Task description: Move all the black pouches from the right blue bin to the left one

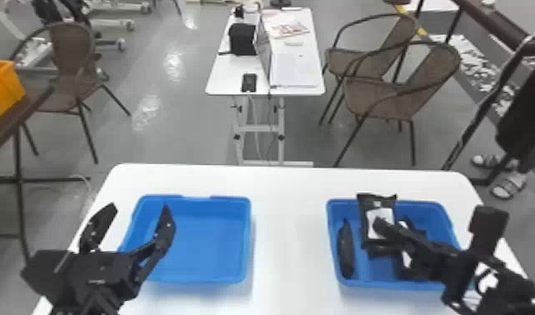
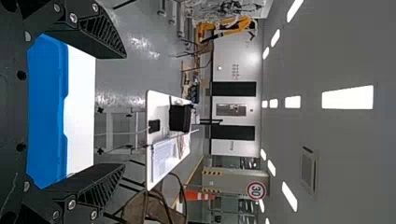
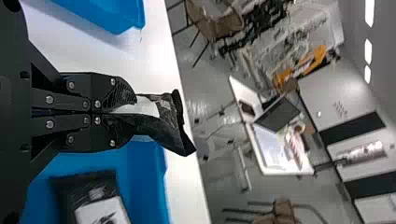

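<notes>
Biggest first: the white work table ran across the near side of the scene. The white side table stood well apart, ctr far. Brown chairs: two at far R, one at far L.

L blue bin sat on the work table's L side, R blue bin on its R side, gap btwn. Orange bin was on a brown table at the L edge.

L gripper hung by the near-L part of the L blue bin, fingers spread wide, nothing btwn. R gripper was over the R blue bin, fingers closed on a black pouch w/ white label, pinching it btwn them. In head view that pouch hung roughly upright, top end overlapping the bin's far rim.

Other black pouches: a narrow-looking one in the R blue bin along its L wall, running near to far; more farther R, partly hidden by the R gripper, exact no. unclear.

Smallest: black phone on the side table's near end.
</notes>
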You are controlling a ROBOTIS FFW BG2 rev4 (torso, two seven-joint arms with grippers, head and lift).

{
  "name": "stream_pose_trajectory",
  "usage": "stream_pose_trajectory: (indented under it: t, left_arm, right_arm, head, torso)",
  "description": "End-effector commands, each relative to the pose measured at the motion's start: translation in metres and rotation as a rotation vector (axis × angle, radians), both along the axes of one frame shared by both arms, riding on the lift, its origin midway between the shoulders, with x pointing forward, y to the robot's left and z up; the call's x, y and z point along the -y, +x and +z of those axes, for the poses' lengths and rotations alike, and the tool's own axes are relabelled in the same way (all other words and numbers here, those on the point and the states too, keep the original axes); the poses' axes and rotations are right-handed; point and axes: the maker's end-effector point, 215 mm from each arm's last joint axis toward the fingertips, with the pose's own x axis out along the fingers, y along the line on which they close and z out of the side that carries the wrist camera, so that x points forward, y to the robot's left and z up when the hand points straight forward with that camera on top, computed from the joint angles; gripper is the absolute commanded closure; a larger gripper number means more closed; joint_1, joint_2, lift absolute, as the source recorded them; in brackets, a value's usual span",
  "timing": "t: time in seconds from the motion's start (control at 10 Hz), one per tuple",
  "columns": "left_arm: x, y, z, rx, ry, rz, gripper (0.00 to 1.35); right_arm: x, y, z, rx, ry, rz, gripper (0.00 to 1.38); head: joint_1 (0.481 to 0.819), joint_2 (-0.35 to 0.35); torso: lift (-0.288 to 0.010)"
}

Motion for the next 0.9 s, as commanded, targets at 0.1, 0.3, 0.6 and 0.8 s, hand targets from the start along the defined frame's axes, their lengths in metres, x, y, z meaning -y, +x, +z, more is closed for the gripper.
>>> stream_pose_trajectory:
  t: [0.1,0.3,0.6,0.8]
  left_arm:
    - [0.017,0.04,0.021,-0.003,-0.117,-0.109,0.21]
    - [0.039,0.061,0.031,-0.054,-0.168,-0.197,0.21]
    - [0.075,0.079,0.037,-0.126,-0.27,-0.343,0.2]
    - [0.081,0.081,0.049,-0.109,-0.329,-0.376,0.2]
  right_arm:
    - [-0.052,0.05,0.044,0.101,0.003,0.219,1.26]
    - [-0.123,0.08,0.074,0.189,0.035,0.404,1.26]
    - [-0.237,0.078,0.114,0.248,0.126,0.717,1.26]
    - [-0.283,0.058,0.122,0.24,0.171,0.845,1.26]
  head:
    - [0.695,0.043]
    - [0.695,0.078]
    - [0.695,0.142]
    - [0.695,0.199]
  torso:
    - [0.01]
    - [0.01]
    - [0.01]
    - [0.01]
